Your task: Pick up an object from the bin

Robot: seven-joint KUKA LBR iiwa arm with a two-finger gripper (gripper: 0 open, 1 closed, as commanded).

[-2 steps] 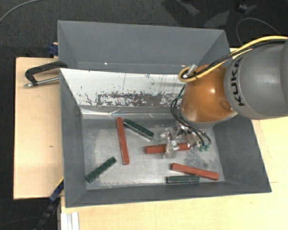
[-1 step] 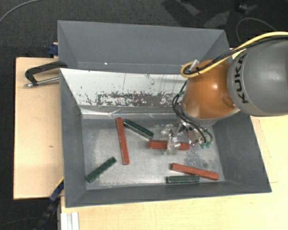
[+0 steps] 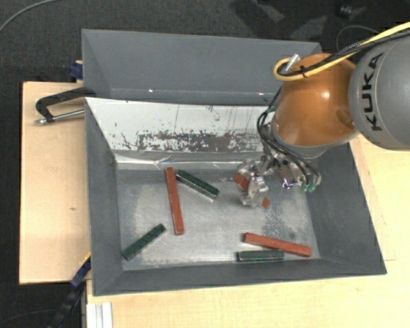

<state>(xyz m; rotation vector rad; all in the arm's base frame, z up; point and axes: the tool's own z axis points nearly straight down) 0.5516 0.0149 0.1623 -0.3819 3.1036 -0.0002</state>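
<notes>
Grey bin (image 3: 99,197), scattered sticks (image 3: 174,210); your gripper (image 3: 255,188) sits by a small red piece (image 3: 242,180) near the back wall. Jaws' spread cannot be told; centre before closing.

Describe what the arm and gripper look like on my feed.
The arm is a thick, rounded grey link with black KUKA lettering. An orange, glossy dome cover caps the wrist; a yellow cable loops over it and dark cables run beside it. The gripper is small, silvery metal.
</notes>
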